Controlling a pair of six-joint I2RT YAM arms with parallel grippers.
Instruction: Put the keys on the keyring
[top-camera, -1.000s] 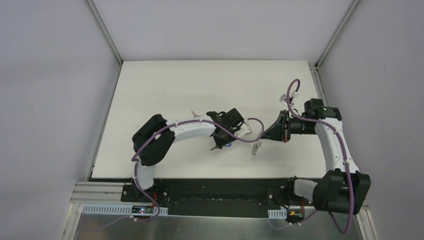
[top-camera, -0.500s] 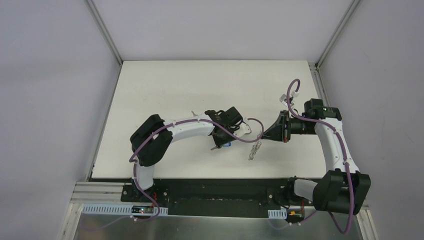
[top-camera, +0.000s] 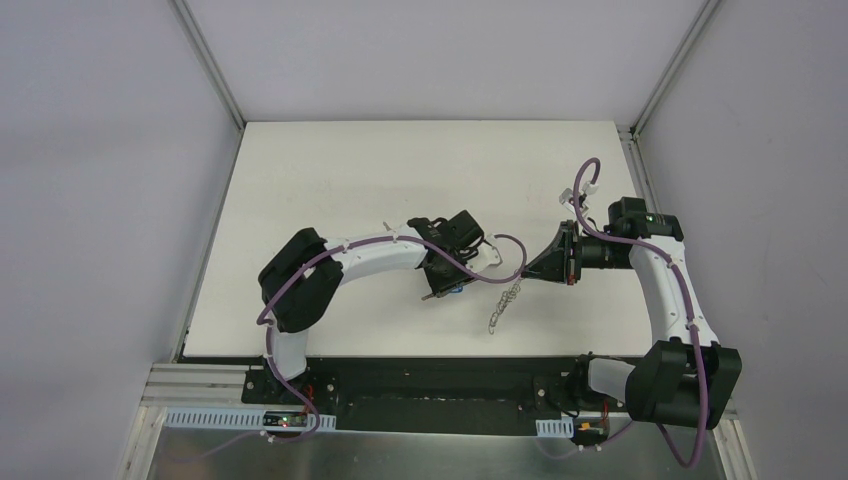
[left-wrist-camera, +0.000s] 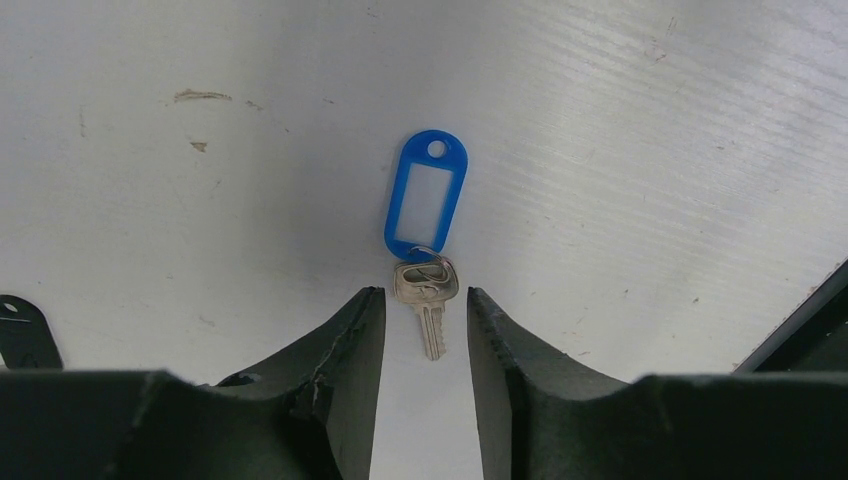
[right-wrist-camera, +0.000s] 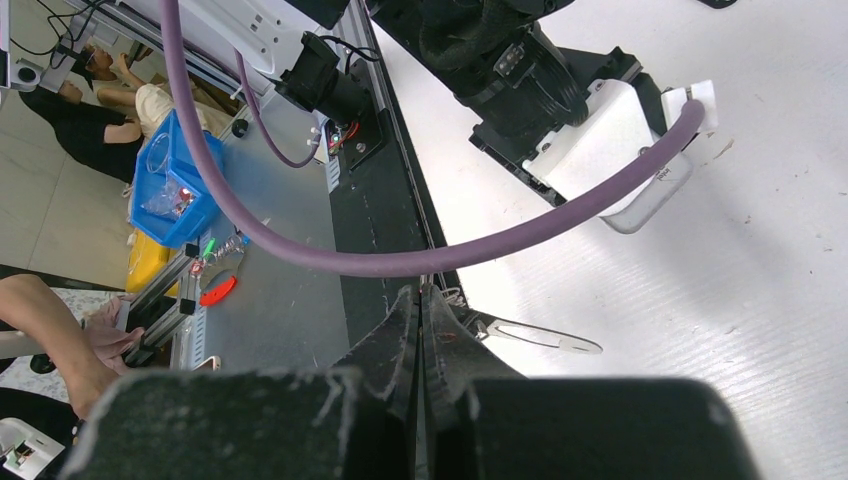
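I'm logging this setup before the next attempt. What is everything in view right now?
table: one, white, under both arms.
key with blue tag: one, silver key on a blue oval tag, flat on the table between the left jaws.
keyring: one, silvery row of clips, trailing from the right gripper's tip.
black item: one, at the edge of the left wrist view, too cropped to identify.
cables: purple, running along both arms.
left gripper: black, jaws open, straddling the key.
right gripper: black, jaws shut on the keyring.
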